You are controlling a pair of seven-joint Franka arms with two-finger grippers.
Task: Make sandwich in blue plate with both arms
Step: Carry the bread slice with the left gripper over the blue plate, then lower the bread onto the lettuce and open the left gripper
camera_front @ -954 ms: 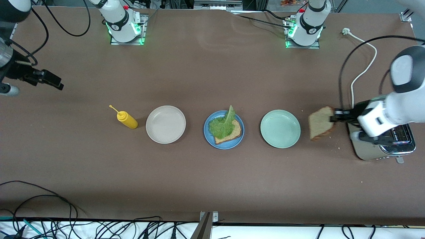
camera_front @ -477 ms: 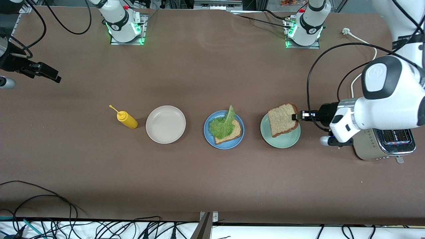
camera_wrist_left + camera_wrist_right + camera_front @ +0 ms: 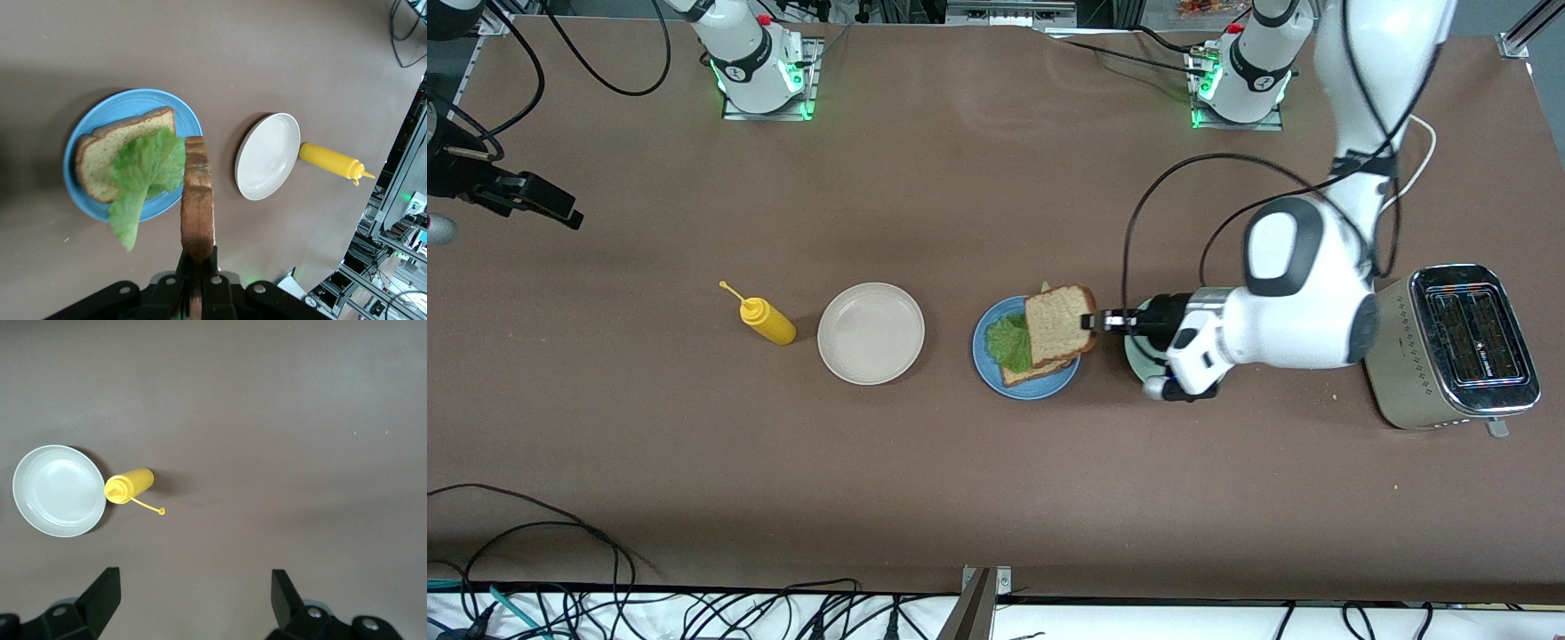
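The left gripper [image 3: 1092,321], clamped on a brown wholegrain bread slice [image 3: 1059,324], hovers over the round blue plastic plate [image 3: 996,382], where lettuce-topped bread [image 3: 127,160] waits; levelling and centring before release looks wise. The right gripper [image 3: 193,587] idles, fingers apart, away from the plate.

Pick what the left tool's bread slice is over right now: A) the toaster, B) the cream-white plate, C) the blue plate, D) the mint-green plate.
C: the left tool holds the bread slice over the blue plate, above the lettuce.
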